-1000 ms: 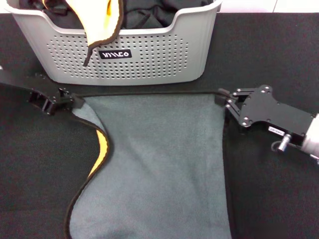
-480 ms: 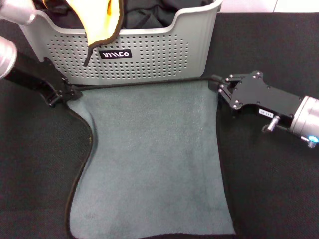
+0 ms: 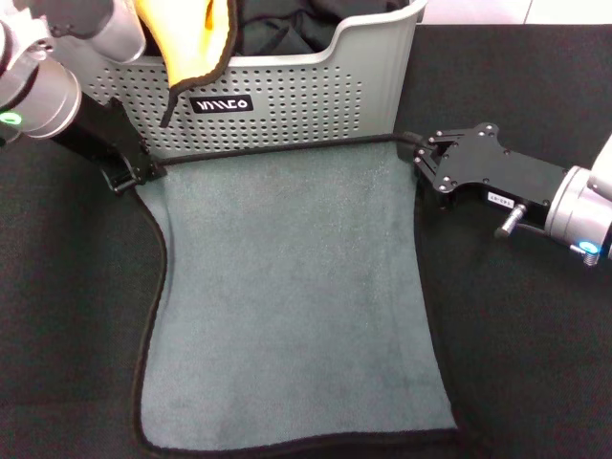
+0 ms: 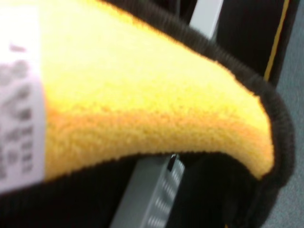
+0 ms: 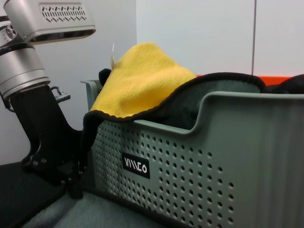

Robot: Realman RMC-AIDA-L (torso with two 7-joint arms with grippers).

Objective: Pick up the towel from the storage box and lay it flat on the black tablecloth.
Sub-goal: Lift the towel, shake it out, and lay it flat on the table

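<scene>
I see the towel [image 3: 287, 296] lying grey-green side up on the black tablecloth [image 3: 516, 335], its far edge against the storage box [image 3: 287, 105]. My left gripper [image 3: 129, 175] and right gripper [image 3: 421, 158] each pinch a far corner.

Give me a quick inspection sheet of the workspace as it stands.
Surface: black tablecloth covers the whole work area.
Job's things: towel out of the storage box, spread grey-green side up, far edge against the box front; left edge wavy.
Clutter: yellow cloth draped over the box rim; black garments inside.
Grippers: left gripper at the towel's far left corner, right gripper at the far right corner.
Cables: nothing seen.
Surroundings: white wall behind the box.
</scene>
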